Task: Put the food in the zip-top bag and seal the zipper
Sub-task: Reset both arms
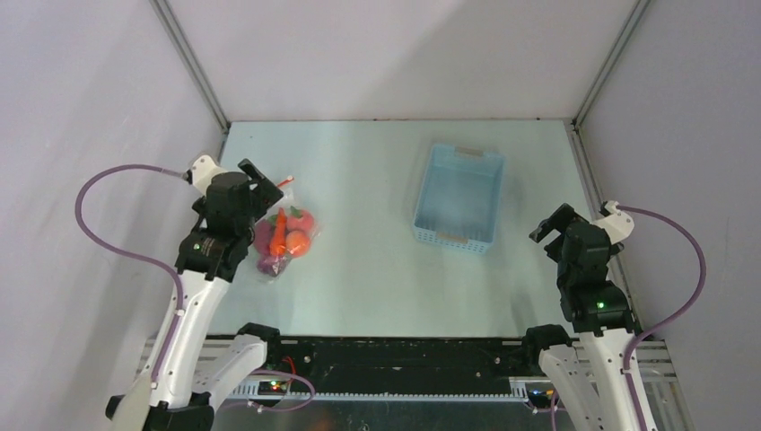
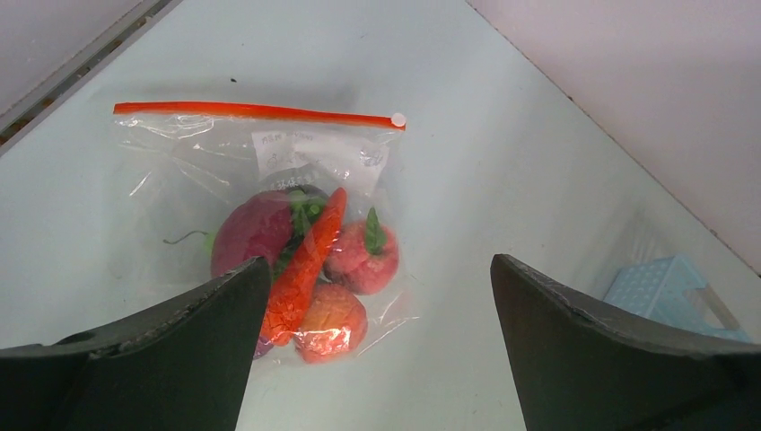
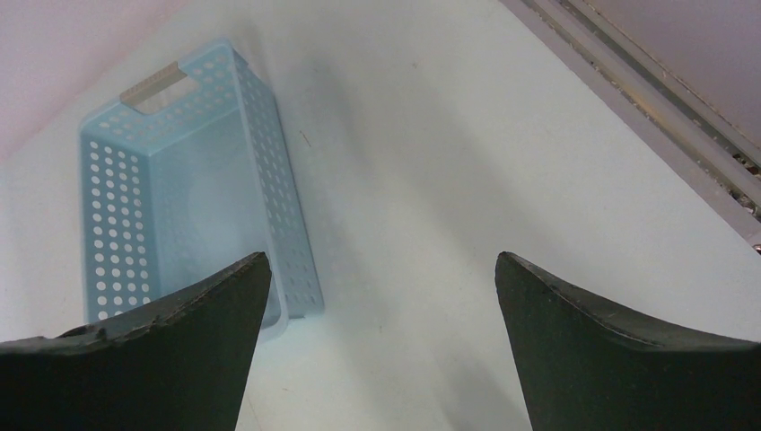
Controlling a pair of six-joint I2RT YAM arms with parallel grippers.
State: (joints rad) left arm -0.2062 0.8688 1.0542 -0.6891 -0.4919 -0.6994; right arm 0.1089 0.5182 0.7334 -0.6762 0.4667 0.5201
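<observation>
The clear zip-top bag (image 2: 269,171) lies flat on the table at the left; it also shows in the top view (image 1: 285,235). The food (image 2: 305,260) is inside it: a purple piece, an orange carrot, a red piece with a green stem and a peach-orange piece. The red-orange zipper (image 2: 256,111) runs straight along the far mouth, its white slider (image 2: 397,118) at the right end. My left gripper (image 2: 377,269) is open and empty, hovering above the bag's near end. My right gripper (image 3: 377,265) is open and empty at the right, near the basket.
A light-blue perforated basket (image 1: 459,196) stands at the middle right of the table, empty; it also shows in the right wrist view (image 3: 117,180) and at the left wrist view's right edge (image 2: 669,283). Grey walls enclose the table on three sides.
</observation>
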